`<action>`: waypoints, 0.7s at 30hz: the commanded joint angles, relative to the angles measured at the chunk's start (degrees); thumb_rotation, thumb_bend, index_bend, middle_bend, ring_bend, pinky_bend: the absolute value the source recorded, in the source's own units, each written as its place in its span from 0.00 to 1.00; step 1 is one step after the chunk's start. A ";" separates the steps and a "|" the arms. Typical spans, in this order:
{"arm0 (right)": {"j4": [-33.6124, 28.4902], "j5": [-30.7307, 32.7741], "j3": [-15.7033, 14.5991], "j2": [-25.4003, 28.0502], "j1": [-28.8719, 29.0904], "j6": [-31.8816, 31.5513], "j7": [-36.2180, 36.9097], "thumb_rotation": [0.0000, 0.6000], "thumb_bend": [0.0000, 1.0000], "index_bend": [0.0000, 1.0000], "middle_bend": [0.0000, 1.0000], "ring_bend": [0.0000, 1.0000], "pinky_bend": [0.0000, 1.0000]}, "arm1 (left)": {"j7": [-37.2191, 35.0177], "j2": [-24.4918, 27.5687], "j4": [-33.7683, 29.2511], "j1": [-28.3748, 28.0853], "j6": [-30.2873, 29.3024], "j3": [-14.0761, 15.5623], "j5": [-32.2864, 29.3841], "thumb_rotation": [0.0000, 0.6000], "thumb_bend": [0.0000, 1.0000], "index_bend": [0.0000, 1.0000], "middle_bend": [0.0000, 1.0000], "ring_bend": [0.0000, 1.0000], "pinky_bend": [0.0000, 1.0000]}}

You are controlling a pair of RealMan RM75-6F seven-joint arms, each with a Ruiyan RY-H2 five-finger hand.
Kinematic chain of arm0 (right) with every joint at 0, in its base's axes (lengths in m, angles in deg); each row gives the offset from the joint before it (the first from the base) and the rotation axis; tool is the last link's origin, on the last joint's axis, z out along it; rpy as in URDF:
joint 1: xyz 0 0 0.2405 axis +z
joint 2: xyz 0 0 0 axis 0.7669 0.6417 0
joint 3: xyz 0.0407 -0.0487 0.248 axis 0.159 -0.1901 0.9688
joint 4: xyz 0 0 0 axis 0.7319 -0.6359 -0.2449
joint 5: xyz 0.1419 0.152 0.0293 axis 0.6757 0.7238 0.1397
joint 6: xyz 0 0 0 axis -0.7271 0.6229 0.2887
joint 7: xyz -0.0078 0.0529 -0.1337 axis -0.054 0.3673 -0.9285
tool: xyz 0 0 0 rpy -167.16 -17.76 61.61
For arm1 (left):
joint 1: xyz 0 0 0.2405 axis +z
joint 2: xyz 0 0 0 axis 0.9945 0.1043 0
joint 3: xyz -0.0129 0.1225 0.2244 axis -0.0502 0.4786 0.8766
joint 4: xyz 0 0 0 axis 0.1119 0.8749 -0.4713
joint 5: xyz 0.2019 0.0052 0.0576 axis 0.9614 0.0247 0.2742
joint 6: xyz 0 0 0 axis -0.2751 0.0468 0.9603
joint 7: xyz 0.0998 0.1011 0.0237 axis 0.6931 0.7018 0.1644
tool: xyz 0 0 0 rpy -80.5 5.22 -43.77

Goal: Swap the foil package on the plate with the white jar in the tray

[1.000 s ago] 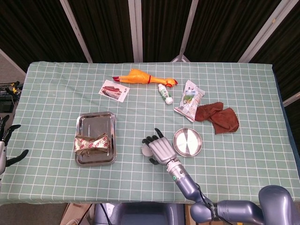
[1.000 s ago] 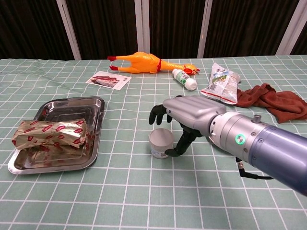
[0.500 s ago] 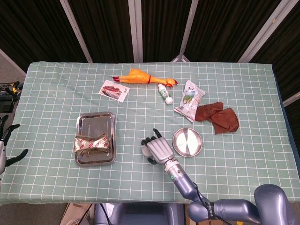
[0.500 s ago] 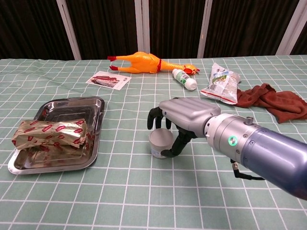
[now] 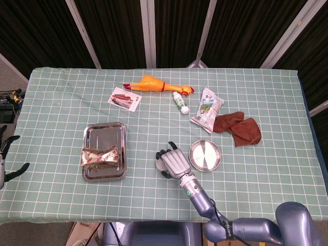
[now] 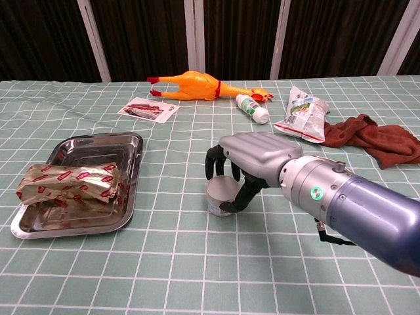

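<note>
The white jar [image 6: 220,194] stands on the tablecloth in the middle of the table. My right hand [image 6: 257,156] comes down over it and grips it, fingers curled behind and thumb on its front. From the head view the right hand [image 5: 175,162] covers most of the jar [image 5: 159,163]. The foil package [image 5: 101,155] lies in the near end of the steel tray [image 5: 105,126] on the left; in the chest view the foil package [image 6: 69,182] fills the tray's [image 6: 98,143] front half. The round metal plate [image 5: 205,155] sits bare just right of the hand. My left hand [image 5: 6,160] hangs off the table's left edge, fingers apart, holding nothing.
Along the far side lie a rubber chicken [image 5: 152,84], a printed card [image 5: 124,98], a small white bottle [image 5: 180,103], a snack bag [image 5: 207,109] and a brown cloth [image 5: 237,127]. Bare cloth stretches between tray and jar.
My right hand has drawn its fingers in around the white jar and shifted slightly left. The left hand has barely moved.
</note>
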 commanded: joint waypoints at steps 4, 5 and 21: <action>-0.67 -0.73 0.38 0.39 -0.16 -0.55 1.07 1.00 0.35 0.45 0.48 0.48 0.15 | -0.02 0.03 0.00 0.09 0.00 -0.10 0.12 1.00 0.22 0.24 0.03 0.00 0.09; -1.01 -0.86 0.58 0.64 -0.21 -0.79 1.21 1.00 0.35 0.45 0.48 0.48 0.15 | -0.03 0.03 0.02 0.13 -0.06 -0.15 0.10 1.00 0.22 0.24 0.03 0.00 0.09; -9.48 1.44 4.38 15.22 -3.28 -3.90 2.22 1.00 0.35 0.47 0.48 0.48 0.15 | -0.90 0.32 -0.14 0.70 -0.92 -0.90 -0.04 1.00 0.23 0.24 0.03 0.00 0.09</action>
